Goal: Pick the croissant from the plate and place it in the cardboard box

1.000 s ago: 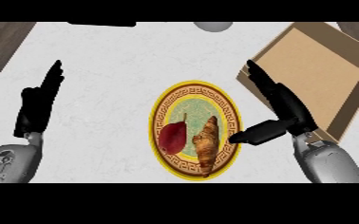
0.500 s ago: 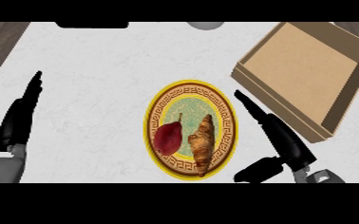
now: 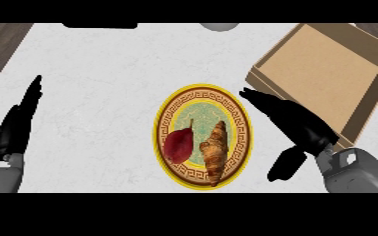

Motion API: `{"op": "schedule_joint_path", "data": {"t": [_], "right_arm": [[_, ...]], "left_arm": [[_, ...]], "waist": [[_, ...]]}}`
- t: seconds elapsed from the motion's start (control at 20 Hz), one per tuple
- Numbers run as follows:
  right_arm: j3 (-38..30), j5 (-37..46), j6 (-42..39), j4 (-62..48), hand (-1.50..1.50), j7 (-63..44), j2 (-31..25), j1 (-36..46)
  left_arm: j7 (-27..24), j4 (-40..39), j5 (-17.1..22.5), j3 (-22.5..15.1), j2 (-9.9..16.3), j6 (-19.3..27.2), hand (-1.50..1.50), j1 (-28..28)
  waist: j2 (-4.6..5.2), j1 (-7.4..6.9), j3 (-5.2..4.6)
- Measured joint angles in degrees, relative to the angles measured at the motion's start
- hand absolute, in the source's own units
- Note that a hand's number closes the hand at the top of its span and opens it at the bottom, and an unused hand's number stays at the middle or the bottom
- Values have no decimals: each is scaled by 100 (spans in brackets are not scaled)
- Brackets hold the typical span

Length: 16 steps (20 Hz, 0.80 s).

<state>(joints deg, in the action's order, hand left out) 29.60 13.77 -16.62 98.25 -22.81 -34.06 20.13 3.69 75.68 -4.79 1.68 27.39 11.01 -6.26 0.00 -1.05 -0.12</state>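
While beside plate (image 3: 168, 111), open right robot hand (image 3: 295, 125)

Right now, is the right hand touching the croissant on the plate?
Apart. In the head view the right hand hovers open beside the plate, and a strip of the plate's rim shows between its fingers and the croissant.

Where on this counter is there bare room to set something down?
Widest bare patch: between the left hand and the plate. Another strip runs above the plate. The cardboard box floor is bare. Crowded: the right hand fills the gap between plate and box.
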Motion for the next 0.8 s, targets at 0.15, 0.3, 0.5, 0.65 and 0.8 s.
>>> {"op": "schedule_joint_path", "data": {"t": [0.15,0.3,0.5,0.65,0.8], "right_arm": [[170,-158,-729,-157,-150,-667,127,596],[400,-282,-1379,-338,-150,-1268,321,1012],[591,-439,-1967,-894,-150,-1918,899,1480],[616,-414,-2161,-1343,-150,-2116,1318,1670],[617,-309,-2358,-1523,-150,-2256,1491,1734]], "left_arm": [[-45,-26,-50,-30,-51,6,0,9],[-40,-55,-59,6,-60,-1,0,-25],[-38,-77,-89,54,-70,-28,0,-19],[21,-29,-163,70,-127,2,0,-20],[-42,-7,-171,160,-142,-29,0,77]], "waist": [[7,-27,-1],[7,-19,0],[9,-8,3],[7,17,7],[2,39,8]]}}
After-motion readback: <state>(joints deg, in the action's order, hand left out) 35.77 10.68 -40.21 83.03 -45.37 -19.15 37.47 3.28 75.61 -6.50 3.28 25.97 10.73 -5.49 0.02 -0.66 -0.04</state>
